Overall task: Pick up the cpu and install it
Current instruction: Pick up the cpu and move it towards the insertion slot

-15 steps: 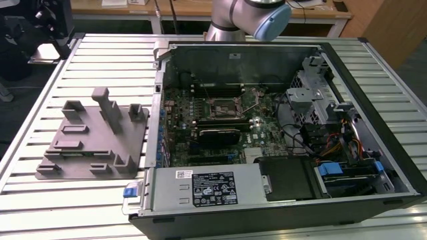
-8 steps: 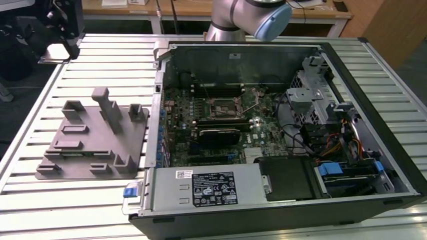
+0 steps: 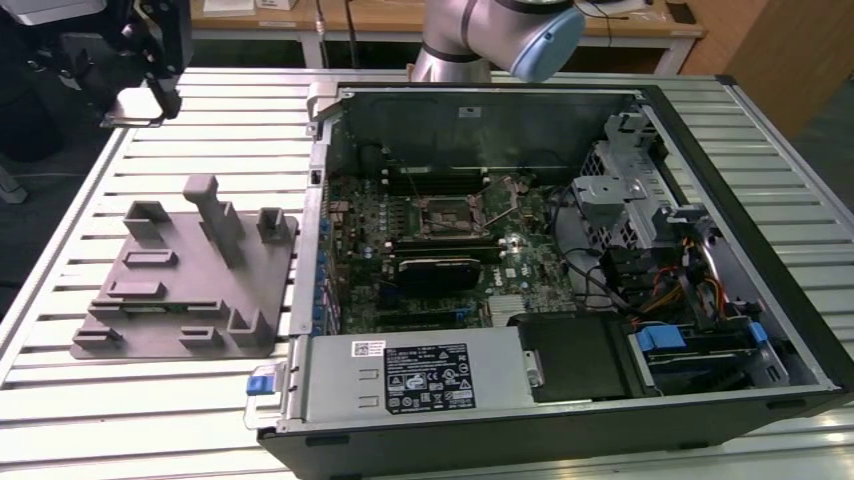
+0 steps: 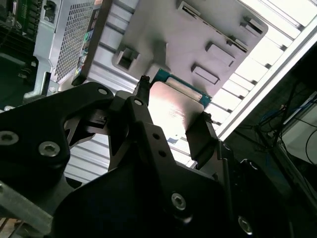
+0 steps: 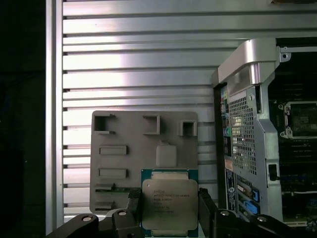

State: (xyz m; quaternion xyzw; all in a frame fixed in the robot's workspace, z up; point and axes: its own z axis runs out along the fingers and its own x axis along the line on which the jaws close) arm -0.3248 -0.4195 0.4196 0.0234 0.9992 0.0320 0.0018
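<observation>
Single-arm rig at a slatted metal desk (image 3: 134, 420).

**First wrist view.** The pincer (image 5: 169, 198) is closed on the cpu (image 5: 170, 206). Its two black fingers (image 5: 133, 198) press on opposite edges of the chip, and the gap between them is just the chip's width. The silver-grey lid faces the camera, with a thin green border showing around it. Beyond the chip lies the grey tray (image 5: 143, 148), flat on the desk, with square pockets and low raised blocks. The chip overlaps the tray's nearer edge in this view.

**Second wrist view.** The same grip from the other side — the shiny face of the cpu (image 4: 173, 106) sits between the finger tips of the pincer (image 4: 174, 101). The tray (image 4: 188, 34) is behind it and the perforated wall of the computer case (image 4: 69, 34) is to one side.

**Exterior view.** The arm (image 3: 467, 40) enters at the far edge. The dark assembly near the far corner, at the exterior view's left, is probably the wrist with the pincer (image 3: 138, 105); the chip can be made out there. The tray (image 3: 187, 280) lies on the desk just beside the open computer case (image 3: 747, 250), towards the exterior view's left. Inside the case, the black socket frame (image 3: 447, 210) sits on the motherboard — well apart from the pincer and with no chip seated in it.
</observation>
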